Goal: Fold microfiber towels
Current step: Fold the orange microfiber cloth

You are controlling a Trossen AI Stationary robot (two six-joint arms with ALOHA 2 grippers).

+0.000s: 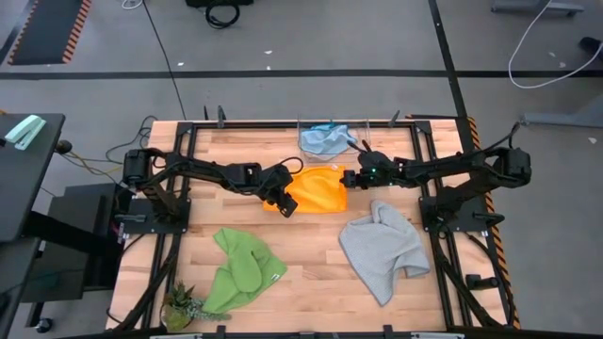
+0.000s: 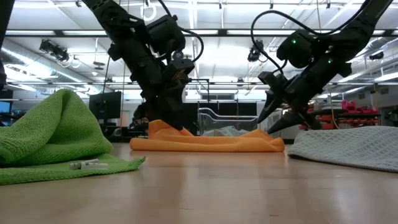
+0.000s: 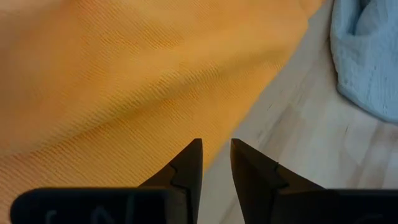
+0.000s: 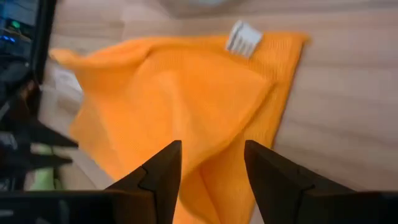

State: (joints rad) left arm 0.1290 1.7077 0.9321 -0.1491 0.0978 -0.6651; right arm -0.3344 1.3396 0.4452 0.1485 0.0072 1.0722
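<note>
Left of the orange towel (image 1: 317,191), the green towel (image 1: 240,271) lies crumpled, unfolded. Left gripper (image 1: 283,202), slightly parted and empty, at orange's left edge; orange looks half-folded. Right gripper (image 1: 350,178) half open at its right edge. Blue towel (image 1: 323,140) behind and grey towel (image 1: 384,247) right await folding.

Right pincer (image 4: 211,163) seen from its own wrist, its two dark fingers (image 4: 160,171) standing apart with nothing between them, poised over the near edge of a soft yellow-orange microfiber towel (image 4: 186,99). The towel lies rumpled and partly doubled on the pale wooden bench (image 4: 348,106), a small white sewn-in label (image 4: 244,38) at one corner. Beyond the towel's left side, dark parts of the other arm (image 4: 25,134) show.
</note>
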